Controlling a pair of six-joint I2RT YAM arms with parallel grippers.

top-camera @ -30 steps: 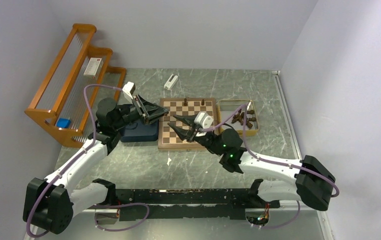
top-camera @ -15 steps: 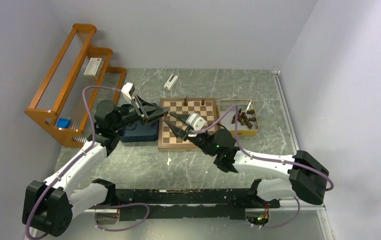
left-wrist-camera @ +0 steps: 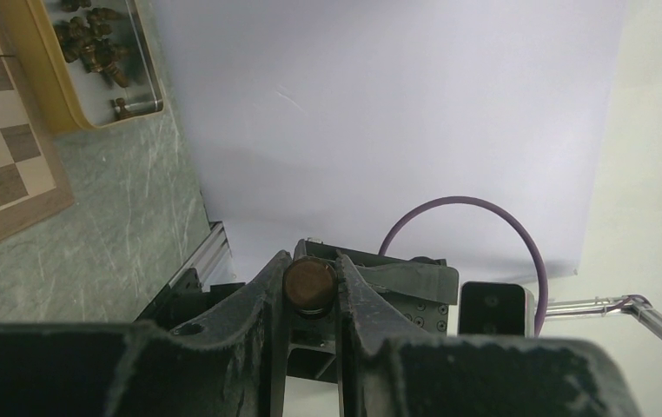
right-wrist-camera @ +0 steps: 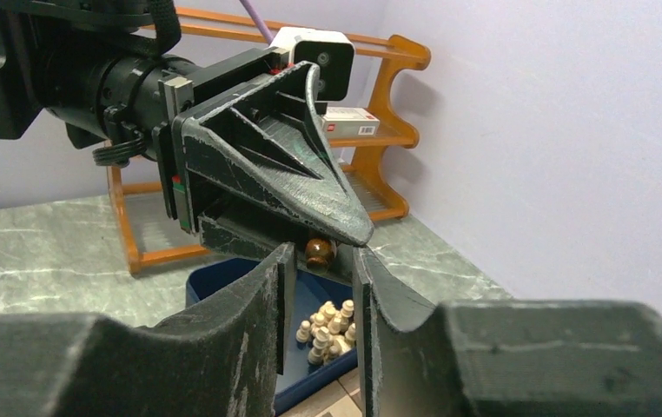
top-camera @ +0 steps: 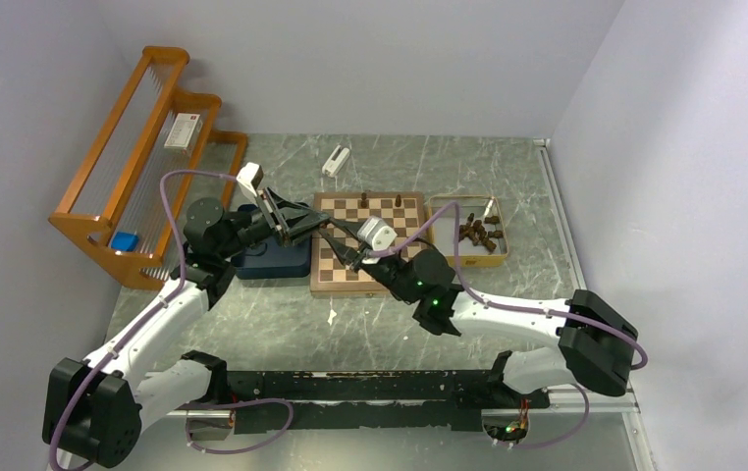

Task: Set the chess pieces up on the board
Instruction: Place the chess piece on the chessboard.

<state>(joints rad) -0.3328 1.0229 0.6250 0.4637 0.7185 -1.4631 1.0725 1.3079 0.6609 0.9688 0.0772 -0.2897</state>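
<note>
Handover job by the look of it: the left hand (left-wrist-camera: 310, 265) is clamped on a dark piece (left-wrist-camera: 310, 285), held in the air about over the left edge of the board (top-camera: 350, 208). Just beside it, the right hand (right-wrist-camera: 321, 261) has its fingers around the piece and is closing them. Probably best if the right one stays squarely around the piece and closes firmly before the left lets go, or it drops.
</note>
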